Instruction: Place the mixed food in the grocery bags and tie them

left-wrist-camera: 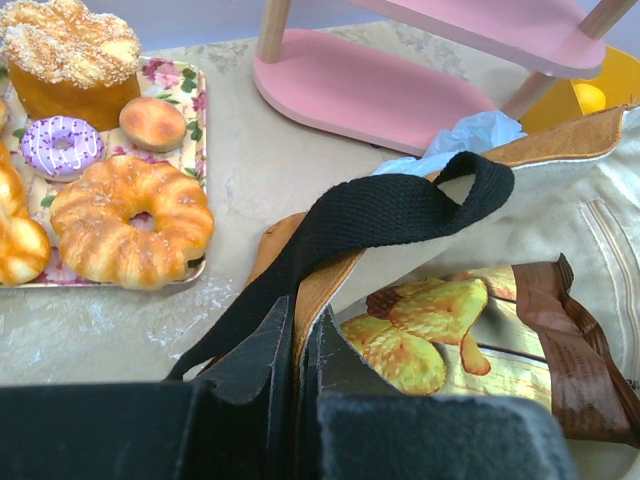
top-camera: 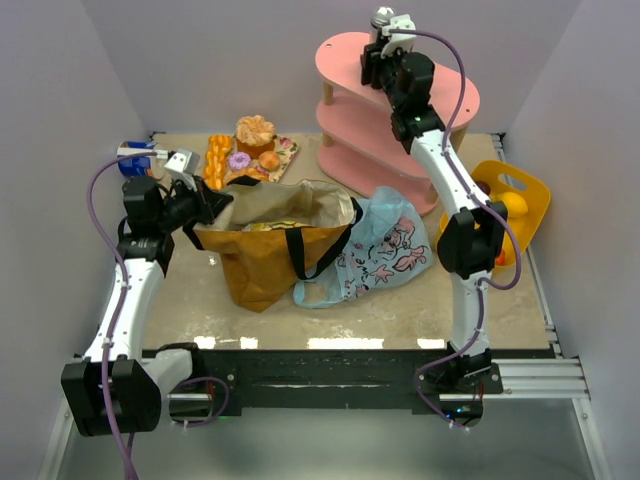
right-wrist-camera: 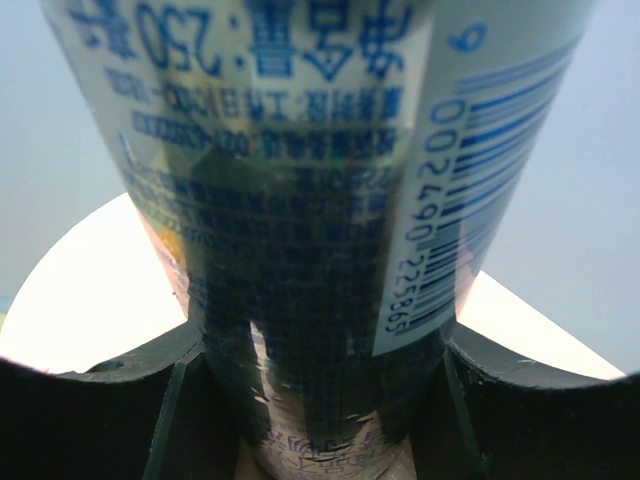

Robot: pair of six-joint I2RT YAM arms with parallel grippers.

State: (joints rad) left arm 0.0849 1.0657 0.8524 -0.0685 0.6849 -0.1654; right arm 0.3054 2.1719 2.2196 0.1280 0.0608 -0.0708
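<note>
My left gripper [left-wrist-camera: 305, 320] is shut on the rim of the tan canvas tote [top-camera: 265, 262], holding its mouth open beside the black strap [left-wrist-camera: 380, 215]. Inside the tote lies the shiny snack packet [left-wrist-camera: 440, 330] with the chips picture. The light-blue plastic bag [top-camera: 380, 250] lies slumped against the tote's right side. High on the pink rack [top-camera: 400, 110], my right gripper [right-wrist-camera: 320, 350] has its fingers pressed against both sides of the tall silver can [right-wrist-camera: 300, 200]. The golden ring doughnut [left-wrist-camera: 130, 220] and the small orange bun [left-wrist-camera: 152, 122] sit on the flowered tray [left-wrist-camera: 200, 140].
The tray also carries an orange-frosted cupcake [left-wrist-camera: 70, 60], a purple doughnut [left-wrist-camera: 60, 145] and braided bread. A blue-and-white can [top-camera: 133, 160] stands at the back left. A yellow basket [top-camera: 530, 195] with small fruits leans at the right edge.
</note>
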